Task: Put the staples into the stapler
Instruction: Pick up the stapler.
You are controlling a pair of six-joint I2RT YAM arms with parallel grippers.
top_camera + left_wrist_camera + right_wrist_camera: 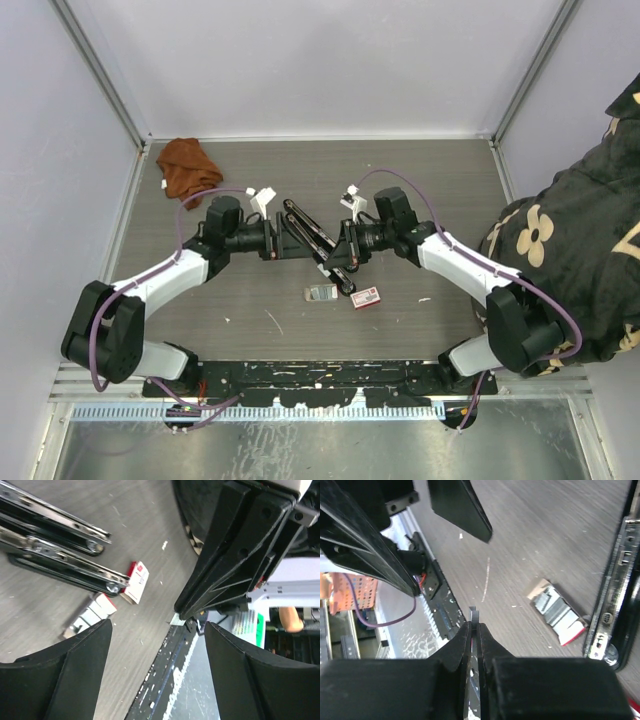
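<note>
Stapler (315, 245) open mid-desk, not held: my left gripper (157, 625) gapes, so it may skid. Staples tray (321, 293) lies toward near edge. My right gripper (473, 625) pinches a thin strip (473, 611), probably staples; could slip or snap.

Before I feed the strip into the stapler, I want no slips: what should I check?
1. Right tool shut on the staple strip: ok.
2. Stapler opened up: ok.
3. Left tool steadying the stapler: not ok, open and empty.
4. Strip over the stapler's rail: not ok, rail lies off to one side.
5. Rail free of old staples: cannot tell.
</note>
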